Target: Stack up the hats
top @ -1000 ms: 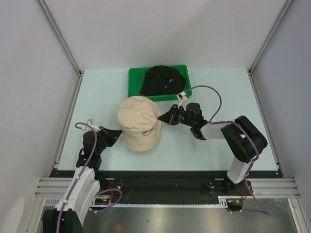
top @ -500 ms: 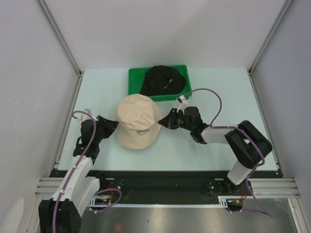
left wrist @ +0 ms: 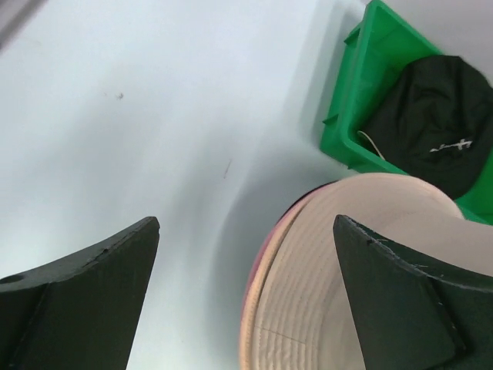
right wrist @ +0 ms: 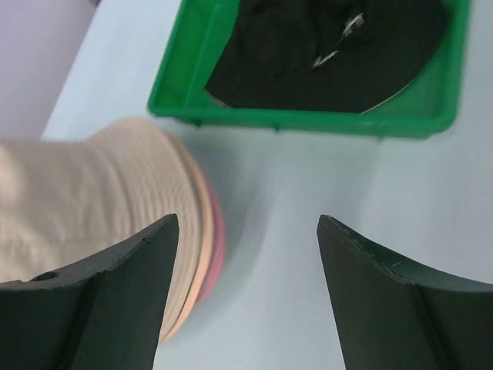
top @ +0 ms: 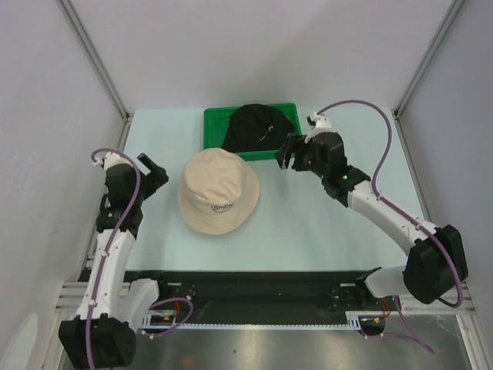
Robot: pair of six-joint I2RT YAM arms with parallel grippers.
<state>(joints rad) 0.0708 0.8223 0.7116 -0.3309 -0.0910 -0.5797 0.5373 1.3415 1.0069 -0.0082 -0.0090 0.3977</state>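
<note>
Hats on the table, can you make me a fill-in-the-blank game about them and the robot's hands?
The black hat lies in the ____ tray.
The beige hat sits on top of a ____ one.
The left hand and the right hand are both ____, holding nothing.
Missing words: green; pink; open.

Overhead camera looks down on whole table [top: 331, 223]; wrist cameras sit low and close, all sharing beige hat [top: 218, 189], green tray [top: 214, 114].

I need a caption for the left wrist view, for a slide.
Open left gripper beside beige hat stacked on pink hat; black hat in green tray.
</note>
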